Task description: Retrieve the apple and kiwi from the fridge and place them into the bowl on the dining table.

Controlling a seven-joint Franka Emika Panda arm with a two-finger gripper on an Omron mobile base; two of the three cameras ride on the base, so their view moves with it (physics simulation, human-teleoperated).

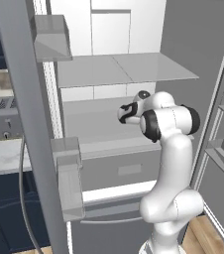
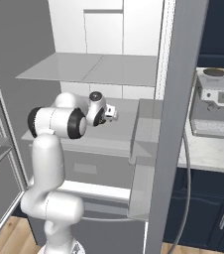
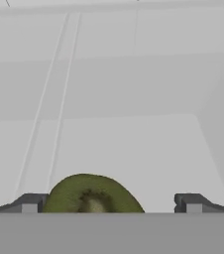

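Inside the fridge [image 1: 109,74] (white walls), wide claw [image 3: 111,203] flanks the kiwi [image 3: 91,194].

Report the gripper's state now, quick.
Gripper: open, holding nothing; the small brown-green oval kiwi sits between its dark fingertips on the grey fridge shelf.

My wrist camera is showing the fridge's pale middle shelf [image 3: 134,144], running flat toward the white back wall at twelve o'clock. The kiwi [image 3: 91,194] is lying directly on it at six o'clock, its green cut face turned toward me, near the shelf's front.
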